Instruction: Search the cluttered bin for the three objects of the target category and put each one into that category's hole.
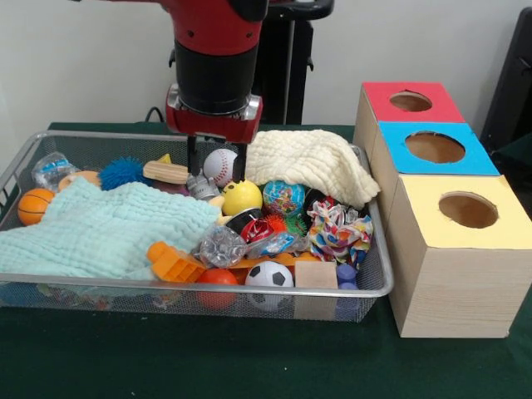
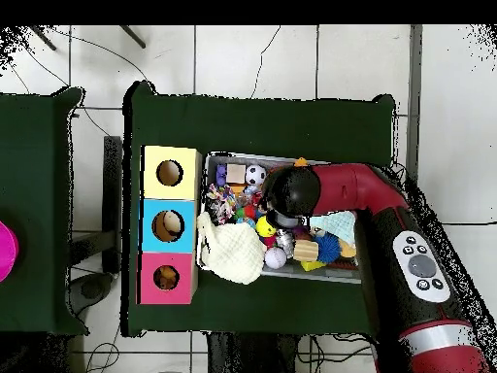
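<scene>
The silver wire mesh bin (image 1: 208, 288) is full of toys; it also shows in the overhead view (image 2: 233, 157). My gripper (image 1: 217, 174) hangs open low over the bin's far middle. A baseball (image 1: 220, 165) shows between its fingers; I cannot tell if they touch it. A yellow ball (image 1: 242, 198), a globe ball (image 1: 283, 198), a soccer ball (image 1: 269, 275) and a small basketball (image 1: 33, 205) lie about. Three wooden boxes stand beside the bin, topped red (image 1: 413, 101), blue (image 1: 435, 147) and yellow (image 1: 468, 209), each with a round hole. In the overhead view the arm (image 2: 291, 189) hides the gripper.
A mint cloth (image 1: 100, 229) covers the bin's left part and a cream cloth (image 1: 307, 162) its far right. A blue spiky ball (image 1: 123, 172), a rope toy (image 1: 339, 233), a wooden block (image 1: 316, 276) and an orange toy (image 1: 173, 264) lie among the clutter.
</scene>
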`<action>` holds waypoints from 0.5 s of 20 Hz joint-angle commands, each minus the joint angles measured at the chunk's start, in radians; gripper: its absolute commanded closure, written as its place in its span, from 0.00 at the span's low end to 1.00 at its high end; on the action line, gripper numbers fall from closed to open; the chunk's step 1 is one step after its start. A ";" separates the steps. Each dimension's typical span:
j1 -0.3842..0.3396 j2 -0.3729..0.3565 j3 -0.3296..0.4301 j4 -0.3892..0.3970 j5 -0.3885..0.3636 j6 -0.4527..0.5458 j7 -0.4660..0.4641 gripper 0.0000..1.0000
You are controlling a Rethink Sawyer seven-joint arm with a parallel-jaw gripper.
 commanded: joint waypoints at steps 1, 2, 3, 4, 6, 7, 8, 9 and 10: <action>-0.003 0.112 0.074 -0.106 -0.097 -0.017 -0.308 0.00; 0.000 0.125 0.070 -0.118 -0.103 -0.014 -0.304 0.00; 0.003 0.131 0.065 -0.121 -0.110 -0.013 -0.302 0.00; 0.003 0.127 0.062 -0.114 -0.118 -0.016 -0.299 0.00; 0.001 0.128 0.055 -0.106 -0.132 -0.023 -0.293 0.00; -0.001 0.131 0.054 -0.104 -0.139 -0.031 -0.291 0.00; -0.003 0.139 0.053 -0.104 -0.146 -0.039 -0.289 0.00; -0.005 0.144 0.054 -0.103 -0.151 -0.044 -0.287 0.00; -0.006 0.151 0.055 -0.106 -0.154 -0.048 -0.285 0.00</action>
